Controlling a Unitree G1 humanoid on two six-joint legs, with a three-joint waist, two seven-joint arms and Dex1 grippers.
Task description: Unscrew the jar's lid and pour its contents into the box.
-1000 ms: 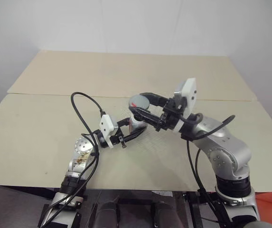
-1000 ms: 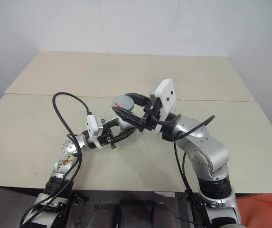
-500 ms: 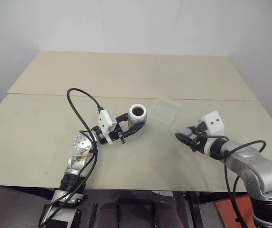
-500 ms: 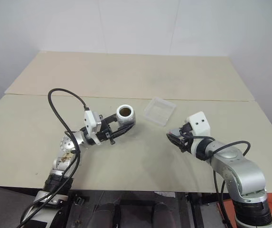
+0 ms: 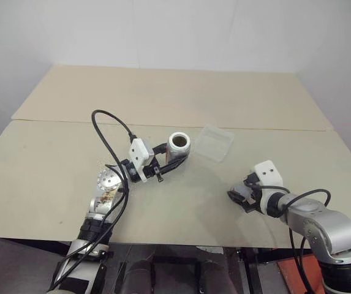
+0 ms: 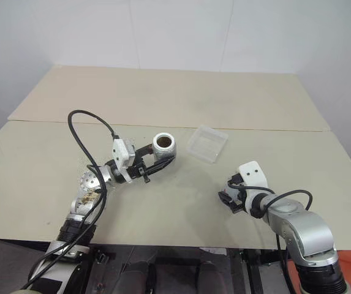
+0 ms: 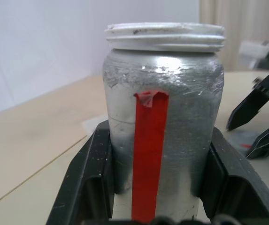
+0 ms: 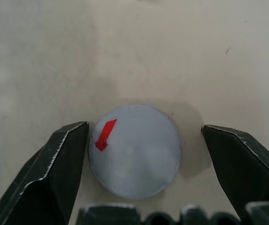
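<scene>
In the head views, the jar (image 5: pixel 178 146) is seen uncapped and clenched in the left gripper (image 5: pixel 174 160) near the middle of the table (image 5: pixel 52 165), its open mouth showing something brown inside. The box (image 5: pixel 215 143) lies at about three o'clock from the jar, close by but apart from it, and looks bare. The right gripper (image 5: pixel 239 197) is lowered to the table at about five o'clock from the box, well apart from it. The unscrewing is judged done; the pouring is left, and the jar is not yet over the box.

In the left wrist view, the jar is held upright between the two black fingers (image 7: pixel 89 180), pressed against both sides, with its red stripe (image 7: pixel 147 154) facing the camera and its threaded white rim bare. The jar's base is cut off below, and its contents cannot be seen from this angle.

In the right wrist view, the lid (image 8: pixel 134 150) lies flat on the table between the fingers (image 8: pixel 54 173), which stand spread, with a clear gap on one side; contact on the other cannot be made out. The lid is judged released. A small red mark shows on its top.
</scene>
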